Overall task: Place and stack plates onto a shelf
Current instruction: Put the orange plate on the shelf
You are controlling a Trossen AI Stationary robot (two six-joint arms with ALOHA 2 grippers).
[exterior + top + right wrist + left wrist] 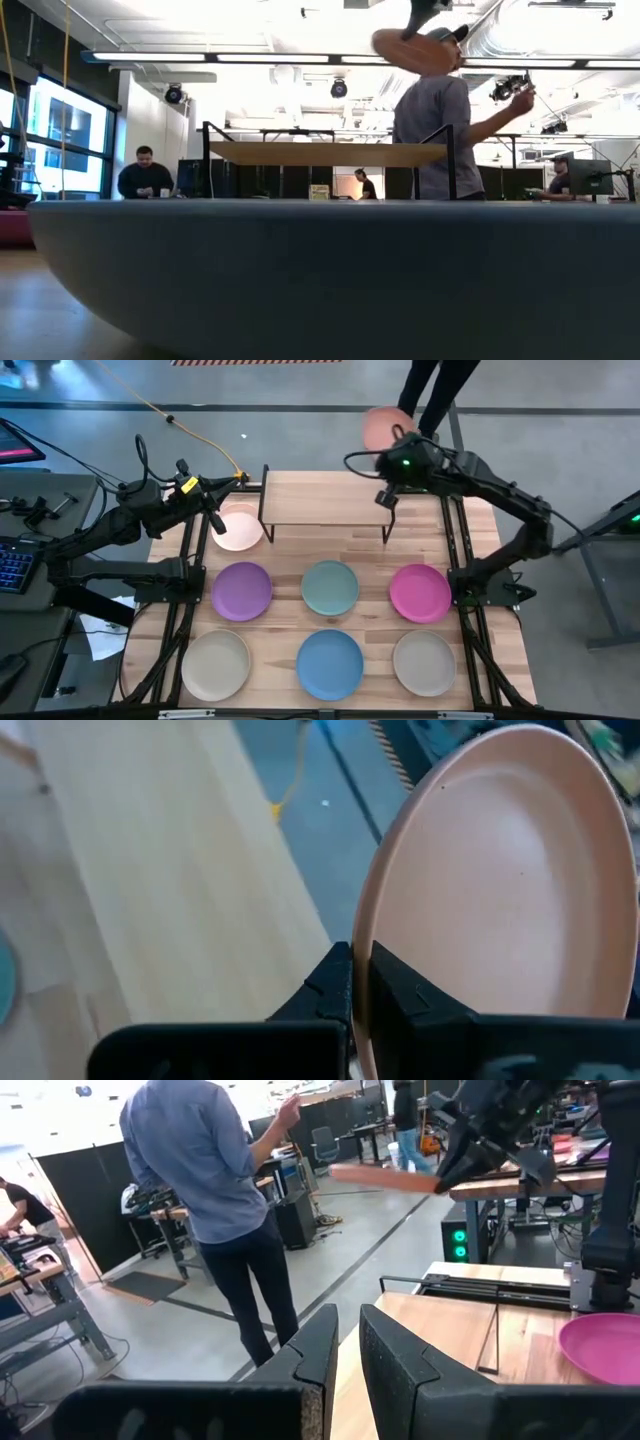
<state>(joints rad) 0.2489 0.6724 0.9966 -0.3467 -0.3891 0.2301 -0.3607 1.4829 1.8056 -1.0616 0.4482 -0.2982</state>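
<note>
Shelf (325,495): light wood top on black legs, at the twelve o'clock edge of the table (490,660) in the high view; nothing lies on its top.

Right gripper (392,435): raised beyond the shelf's far right corner, clenched on the rim of a pale pink plate (383,428). From the right wrist camera the fingers (395,990) pinch the plate's edge (500,870), and the plate is held clear of the shelf. In the low view the same plate (405,48) hangs above shelf height.

Left gripper (214,520): at the ten o'clock side of the table, raised well above the second pale pink plate (237,526), which lies flat left of the shelf. Its fingers (390,1355) stand slightly parted; nothing shows between them.

Middle row, flat on the table: purple plate (241,590) at nine o'clock, teal plate (330,587) at centre, magenta plate (419,592) at three o'clock.

Near row: beige plate (215,665) at seven o'clock, blue plate (330,663) at six, second beige plate (425,662) at five. All are apart from one another.

A person (225,1200) in a blue shirt stands beyond the table's far edge.
</note>
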